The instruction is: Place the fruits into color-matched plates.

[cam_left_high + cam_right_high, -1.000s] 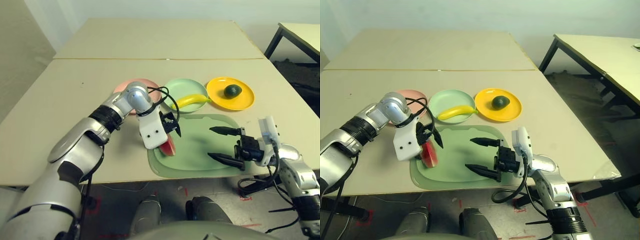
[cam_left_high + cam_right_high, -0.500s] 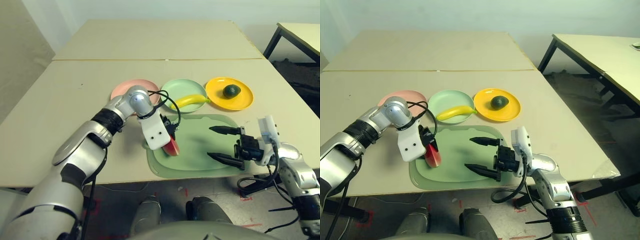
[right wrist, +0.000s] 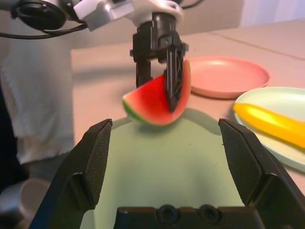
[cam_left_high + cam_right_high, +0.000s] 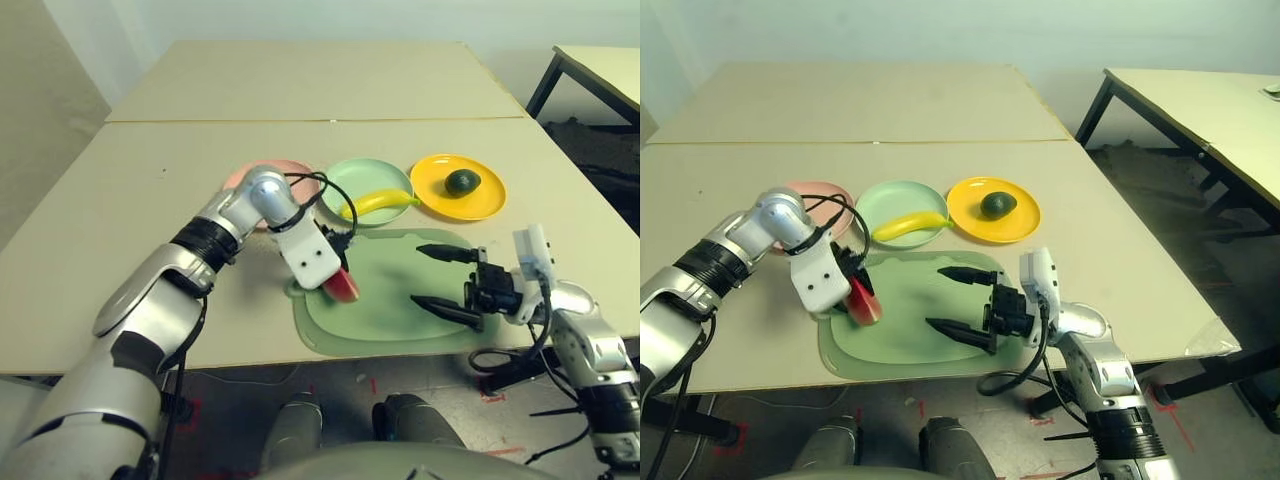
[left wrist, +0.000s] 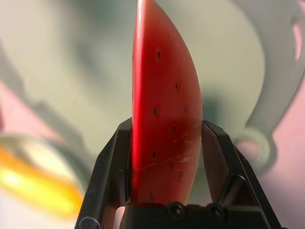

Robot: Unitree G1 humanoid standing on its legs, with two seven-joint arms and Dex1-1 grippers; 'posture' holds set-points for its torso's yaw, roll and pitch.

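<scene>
Three plates [image 4: 461, 205] in row behind mat [image 4: 390, 330]; banana [image 4: 380, 202] in middle, avocado [image 4: 464, 181] in right.

Beige tables [image 4: 310, 80], pale wall [image 4: 330, 18]

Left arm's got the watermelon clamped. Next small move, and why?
Probably carry it toward the pink plate. The left gripper is shut on the watermelon wedge, which looks lifted just clear of the green mat. That plate is empty and the closest colour match; the banana and avocado sit in the other two plates.
</scene>
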